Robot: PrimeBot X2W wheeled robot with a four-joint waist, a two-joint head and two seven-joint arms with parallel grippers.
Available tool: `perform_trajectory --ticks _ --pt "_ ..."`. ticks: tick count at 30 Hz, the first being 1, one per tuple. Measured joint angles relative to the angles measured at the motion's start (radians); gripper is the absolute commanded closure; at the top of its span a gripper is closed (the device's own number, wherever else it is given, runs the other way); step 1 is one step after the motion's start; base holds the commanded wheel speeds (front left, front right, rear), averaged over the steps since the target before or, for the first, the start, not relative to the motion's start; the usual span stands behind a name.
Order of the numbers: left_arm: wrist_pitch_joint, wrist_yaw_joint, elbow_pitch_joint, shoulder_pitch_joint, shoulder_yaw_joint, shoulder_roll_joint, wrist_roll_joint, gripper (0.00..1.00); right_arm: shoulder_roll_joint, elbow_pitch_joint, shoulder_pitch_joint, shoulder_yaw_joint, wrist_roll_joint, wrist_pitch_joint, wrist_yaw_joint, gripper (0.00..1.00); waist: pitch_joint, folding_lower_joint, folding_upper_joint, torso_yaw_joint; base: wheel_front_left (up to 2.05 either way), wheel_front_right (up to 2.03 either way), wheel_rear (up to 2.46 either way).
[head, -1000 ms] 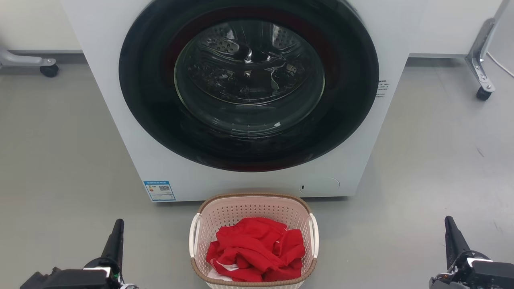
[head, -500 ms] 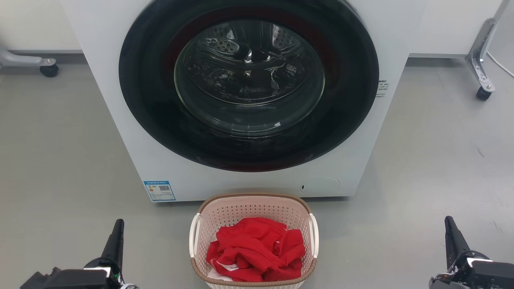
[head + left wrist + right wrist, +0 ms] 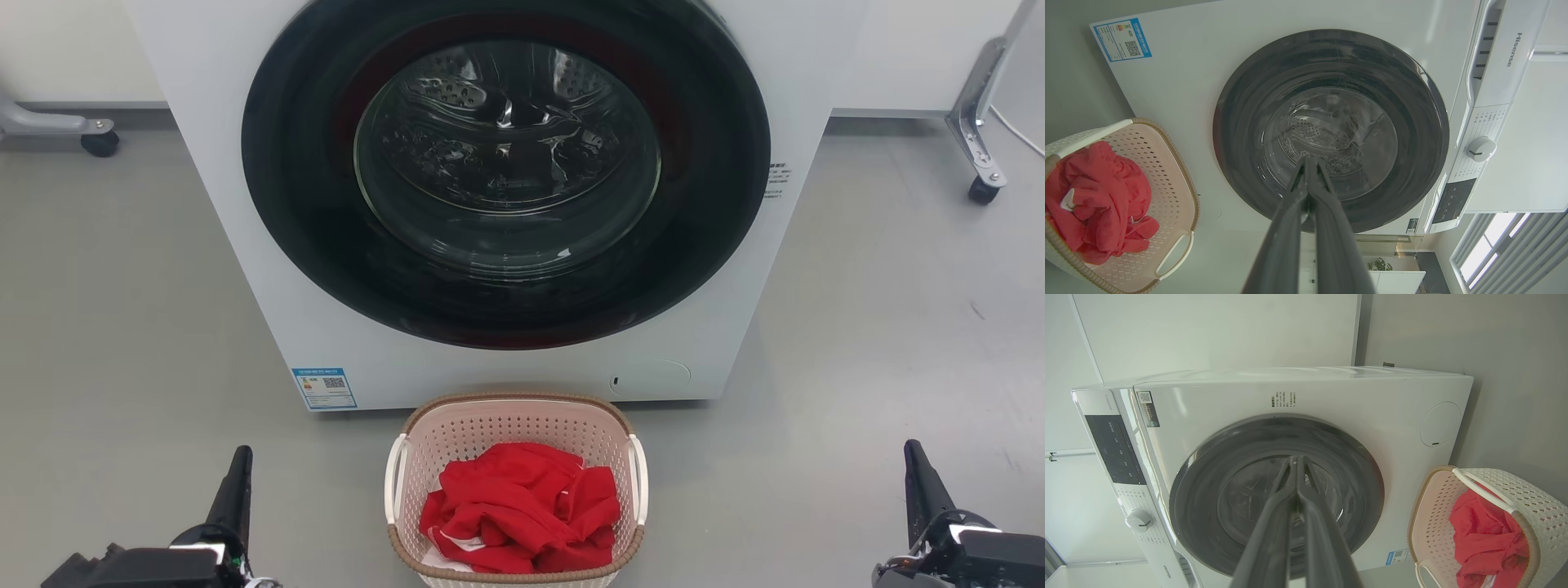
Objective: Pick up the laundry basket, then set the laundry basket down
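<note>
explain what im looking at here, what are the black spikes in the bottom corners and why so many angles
This is a two-armed robot facing a washing machine. One picture comes from a camera on its head, looking down at the grey floor. The black spikes are its left gripper and right gripper, each two long fingers pressed together, holding nothing. The other two pictures come from wrist cameras looking along those fingers, so the room looks turned. A small pink laundry basket with red cloth inside stands on the floor before the machine, untouched.
</note>
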Motion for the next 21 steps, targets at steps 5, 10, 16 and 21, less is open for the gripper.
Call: perform_trajectory --ticks 5,10,16,21 --pt "0.000 0.000 0.000 0.000 0.000 0.000 0.000 1.00 0.000 0.000 0.000 0.000 0.000 0.000 0.000 1.00 0.000 0.0000 0.0000 0.000 0.00 0.00 0.00" --pt "0.000 0.000 0.000 0.000 0.000 0.000 0.000 1.00 0.000 0.000 0.000 0.000 0.000 0.000 0.000 1.00 0.000 0.0000 0.0000 0.000 0.00 0.00 0.00" --pt "0.000 0.000 0.000 0.000 0.000 0.000 0.000 1.00 0.000 0.000 0.000 0.000 0.000 0.000 0.000 1.00 0.000 0.0000 0.0000 0.000 0.00 0.00 0.00" --pt "0.000 0.000 0.000 0.000 0.000 0.000 0.000 1.00 0.000 0.000 0.000 0.000 0.000 0.000 0.000 1.00 0.000 0.0000 0.0000 0.000 0.00 0.00 0.00"
